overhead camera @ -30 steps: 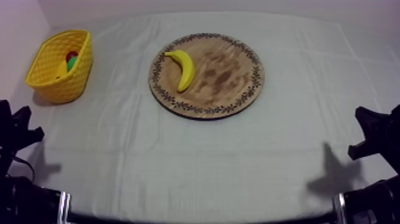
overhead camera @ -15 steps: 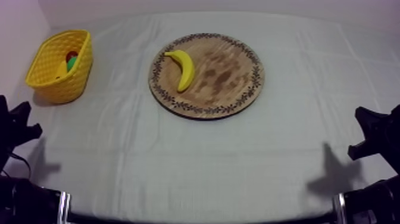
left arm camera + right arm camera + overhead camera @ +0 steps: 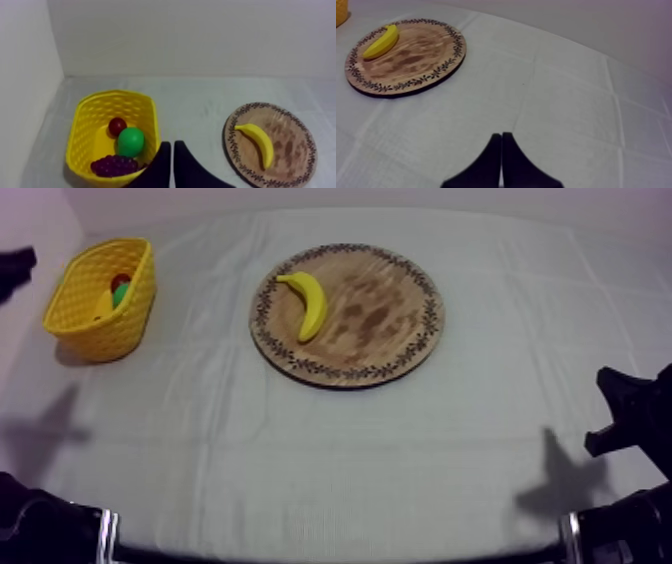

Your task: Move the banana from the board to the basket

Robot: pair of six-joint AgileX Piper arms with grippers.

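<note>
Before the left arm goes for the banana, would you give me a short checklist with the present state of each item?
1. Banana lies free on the wooden board, nothing on it: ok.
2. Left gripper ready to grasp: not ok, its fingers lie together.
3. Yellow basket upright, with room: ok; the grapes, a green fruit and the small red fruit leave bare space.
4. Cloth between board and basket bare: ok.
5. Right gripper out of the way: ok, well apart from the board, fingers together.
</note>
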